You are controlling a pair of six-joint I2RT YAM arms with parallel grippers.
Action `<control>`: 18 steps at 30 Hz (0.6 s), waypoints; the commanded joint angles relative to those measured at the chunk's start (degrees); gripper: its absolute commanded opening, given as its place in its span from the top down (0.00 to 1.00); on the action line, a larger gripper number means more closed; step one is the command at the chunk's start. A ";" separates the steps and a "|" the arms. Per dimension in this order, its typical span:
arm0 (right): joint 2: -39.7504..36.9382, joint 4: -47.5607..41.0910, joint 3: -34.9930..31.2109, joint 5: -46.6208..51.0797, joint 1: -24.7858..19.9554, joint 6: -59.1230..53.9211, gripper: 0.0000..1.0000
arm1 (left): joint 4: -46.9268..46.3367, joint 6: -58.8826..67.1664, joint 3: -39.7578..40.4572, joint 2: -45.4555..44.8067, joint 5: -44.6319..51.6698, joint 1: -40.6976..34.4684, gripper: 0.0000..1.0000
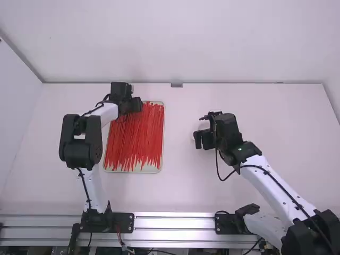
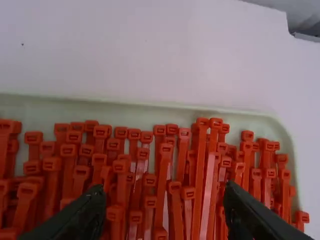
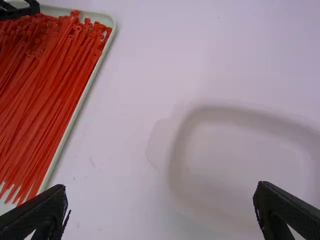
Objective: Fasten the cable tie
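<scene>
Several red cable ties [image 1: 137, 139] lie in a heap on a pale tray [image 1: 133, 169] left of the table's middle. My left gripper [image 1: 131, 105] hovers over the tray's far end, open, its fingers [image 2: 80, 217] straddling the tie heads [image 2: 165, 165] with nothing held. Right of the tray, my right gripper [image 1: 204, 137] hangs over a whitish, see-through container, open and empty. The right wrist view shows the ties [image 3: 40, 95], the tray's corner [image 3: 111, 27] and my wide-spread fingers [image 3: 35, 212].
White walls close the table at the back and on the left. A small grey bracket [image 1: 176, 84] sits at the back edge. Bare table lies right of the tray and around the whitish container under my right gripper.
</scene>
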 commanded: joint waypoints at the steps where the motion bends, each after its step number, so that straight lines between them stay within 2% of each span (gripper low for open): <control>1: 0.46 0.13 2.21 -0.02 0.33 -0.09 0.01 | 0.28 -0.02 -0.70 1.57 -0.17 -0.07 0.37; 18: 0.46 0.79 2.21 -0.02 0.31 -0.11 0.01 | 1.16 -0.42 -0.68 4.63 -0.37 0.13 0.43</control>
